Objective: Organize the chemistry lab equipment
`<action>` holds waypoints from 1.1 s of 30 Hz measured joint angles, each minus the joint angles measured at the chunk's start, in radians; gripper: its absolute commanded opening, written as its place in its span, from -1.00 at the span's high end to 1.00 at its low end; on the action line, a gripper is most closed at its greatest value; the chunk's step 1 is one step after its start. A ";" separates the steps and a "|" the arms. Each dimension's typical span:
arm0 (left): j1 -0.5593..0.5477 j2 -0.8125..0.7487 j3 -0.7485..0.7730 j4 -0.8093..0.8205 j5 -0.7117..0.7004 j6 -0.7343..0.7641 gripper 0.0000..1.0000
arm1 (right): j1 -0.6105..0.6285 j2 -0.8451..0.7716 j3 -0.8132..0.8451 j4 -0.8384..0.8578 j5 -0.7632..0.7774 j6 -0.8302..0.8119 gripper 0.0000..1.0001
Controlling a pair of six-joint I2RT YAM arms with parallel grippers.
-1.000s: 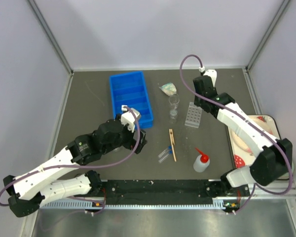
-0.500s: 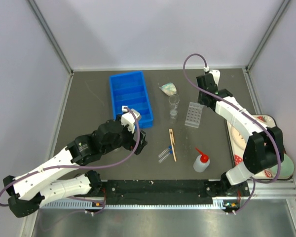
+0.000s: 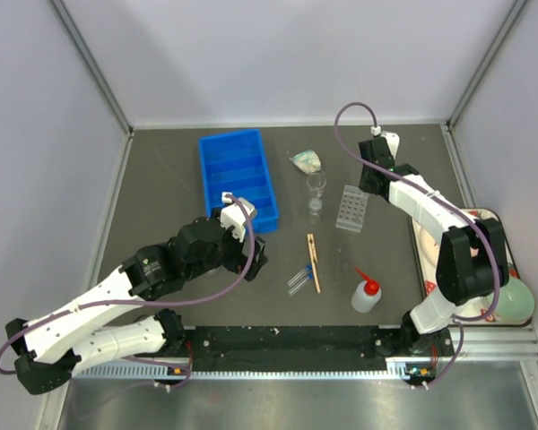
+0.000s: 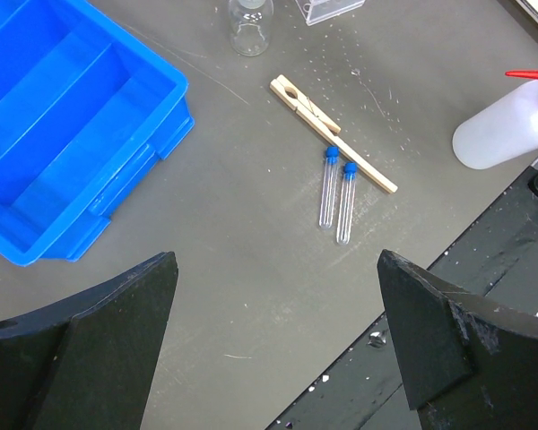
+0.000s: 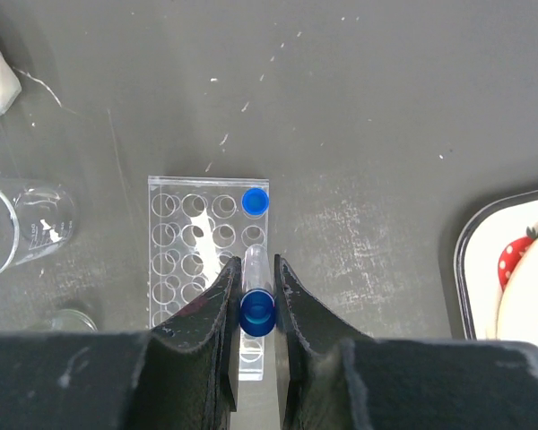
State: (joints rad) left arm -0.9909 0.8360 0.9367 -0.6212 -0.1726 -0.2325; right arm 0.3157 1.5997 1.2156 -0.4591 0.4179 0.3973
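My right gripper [image 5: 254, 269] is shut on a blue-capped clear tube [image 5: 257, 312], held upright over the right column of the clear tube rack [image 5: 184, 260]. Another blue-capped tube [image 5: 255, 202] stands in the rack's far right hole. In the top view the right gripper [image 3: 368, 186] is above the rack [image 3: 351, 208]. My left gripper [image 4: 276, 269] is open and empty, above bare table. Ahead of it lie two blue-capped tubes [image 4: 334, 188], a wooden clamp [image 4: 332, 134] and a white squeeze bottle with a red nozzle [image 4: 502, 134]. A glass flask [image 3: 316, 188] stands left of the rack.
A blue divided bin [image 3: 238, 179] stands at the back left, close to my left gripper. A strawberry-patterned tray [image 5: 471, 242] with a pale green bowl [image 3: 518, 300] is at the right edge. A crumpled clear bag [image 3: 305, 161] lies behind the flask.
My right arm's elbow has swung to the left, uncovering the green bowl, while its gripper stays over the rack. The left arm has not moved.
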 measured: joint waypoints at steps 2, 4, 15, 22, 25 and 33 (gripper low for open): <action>0.000 0.000 -0.002 0.000 0.000 0.000 -0.98 | -0.003 0.011 -0.005 0.009 -0.009 0.000 1.00; 0.000 0.000 -0.004 0.000 0.000 0.000 -0.98 | -0.004 0.016 -0.007 0.010 -0.017 0.003 1.00; 0.000 0.009 -0.005 0.000 0.000 0.004 -0.98 | -0.016 0.048 -0.011 0.034 -0.029 0.007 1.00; 0.000 0.010 -0.005 0.000 0.000 0.008 -0.98 | -0.026 0.068 -0.011 0.050 -0.035 0.007 1.00; 0.000 0.013 -0.005 0.000 0.000 0.011 -0.98 | -0.026 0.072 -0.011 0.058 -0.036 0.006 1.00; 0.000 0.015 -0.005 0.000 0.000 0.015 -0.98 | -0.031 0.092 -0.011 0.066 -0.046 0.006 1.00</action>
State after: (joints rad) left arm -0.9909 0.8513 0.9321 -0.6209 -0.1730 -0.2173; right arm 0.2848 1.6917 1.2041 -0.3931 0.3721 0.4038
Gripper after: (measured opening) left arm 0.988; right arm 0.158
